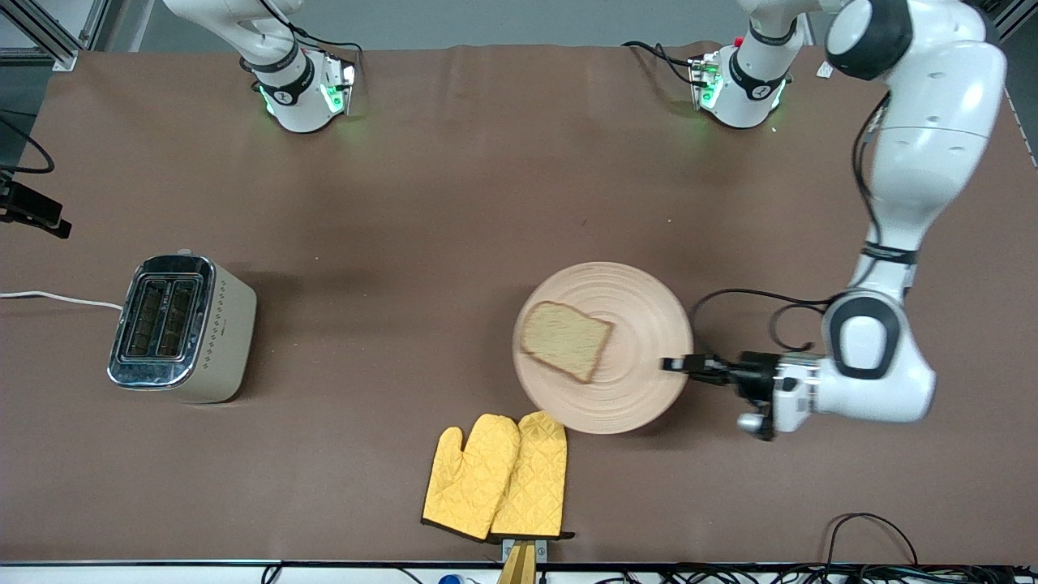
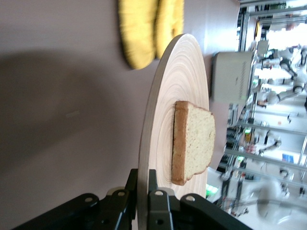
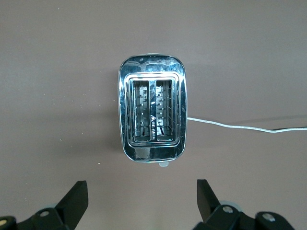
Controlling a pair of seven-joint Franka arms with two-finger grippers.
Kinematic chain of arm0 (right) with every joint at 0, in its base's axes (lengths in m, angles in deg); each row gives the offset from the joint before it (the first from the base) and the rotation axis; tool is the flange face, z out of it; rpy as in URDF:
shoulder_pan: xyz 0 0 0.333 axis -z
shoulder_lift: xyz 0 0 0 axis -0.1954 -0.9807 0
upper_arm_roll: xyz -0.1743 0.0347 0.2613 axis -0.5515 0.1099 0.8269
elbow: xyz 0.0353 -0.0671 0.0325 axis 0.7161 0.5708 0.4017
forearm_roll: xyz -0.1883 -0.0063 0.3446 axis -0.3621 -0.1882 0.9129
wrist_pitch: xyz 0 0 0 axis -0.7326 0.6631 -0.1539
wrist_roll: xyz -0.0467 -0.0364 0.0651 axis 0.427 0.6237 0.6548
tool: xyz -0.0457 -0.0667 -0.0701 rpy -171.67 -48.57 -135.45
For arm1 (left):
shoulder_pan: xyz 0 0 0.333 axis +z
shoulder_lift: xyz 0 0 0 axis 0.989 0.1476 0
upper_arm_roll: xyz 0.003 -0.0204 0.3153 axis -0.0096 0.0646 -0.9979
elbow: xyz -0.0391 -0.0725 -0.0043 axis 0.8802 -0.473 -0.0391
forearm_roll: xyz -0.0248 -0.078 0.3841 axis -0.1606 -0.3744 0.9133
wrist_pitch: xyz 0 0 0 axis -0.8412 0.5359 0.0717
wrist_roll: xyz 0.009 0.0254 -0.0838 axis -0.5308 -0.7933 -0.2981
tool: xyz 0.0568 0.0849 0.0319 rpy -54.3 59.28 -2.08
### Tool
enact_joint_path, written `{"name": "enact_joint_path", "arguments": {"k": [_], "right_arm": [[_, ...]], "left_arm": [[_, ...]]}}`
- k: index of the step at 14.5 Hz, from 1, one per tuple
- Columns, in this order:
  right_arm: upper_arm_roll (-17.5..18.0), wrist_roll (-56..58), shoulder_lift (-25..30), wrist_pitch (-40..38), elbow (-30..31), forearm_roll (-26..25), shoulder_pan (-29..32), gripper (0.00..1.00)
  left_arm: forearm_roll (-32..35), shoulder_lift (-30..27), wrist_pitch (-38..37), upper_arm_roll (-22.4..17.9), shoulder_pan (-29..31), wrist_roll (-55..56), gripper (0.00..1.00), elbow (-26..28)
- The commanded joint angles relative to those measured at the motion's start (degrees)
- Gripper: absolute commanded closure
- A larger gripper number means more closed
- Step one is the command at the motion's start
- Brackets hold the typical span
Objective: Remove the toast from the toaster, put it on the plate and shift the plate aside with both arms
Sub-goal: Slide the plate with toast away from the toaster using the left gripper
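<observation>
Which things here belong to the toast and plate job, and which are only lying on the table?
Part of the job:
- toast, lying on the plate
- plate, its rim gripped by the left gripper
- right gripper, open over the toaster
- toaster, slots empty

Only lying about:
- yellow oven mitts

Brown table (image 1: 454, 162) carries a toaster (image 1: 182, 328) at the right arm's end, white cord (image 1: 57, 298) trailing off the edge. Two yellow oven mitts (image 1: 499, 477) lie near the front edge, just beside the plate (image 1: 641, 389).
</observation>
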Motion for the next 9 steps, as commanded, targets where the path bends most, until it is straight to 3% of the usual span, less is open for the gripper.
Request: {"name": "enact_joint_path", "arguments": {"k": [1,5,9], "right_arm": [[0.4,0.7,0.1,-0.7,-0.4,1.0,0.5,0.00],[0.6,0.8,0.1,-0.7,-0.4,1.0,0.3,0.00],[0.6,1.1,0.1,-1.2,-0.4,1.0,0.6,0.00]], "left_arm": [[2.9,2.6,-6.7,1.2,9.4,-9.0,1.00,0.2],[6.5,7.1,-11.4,-5.1,14.6,-21.0,1.00,-2.0],[6.0,10.0,-11.4,-5.4,16.9,-22.9,1.00,-2.1]]}}
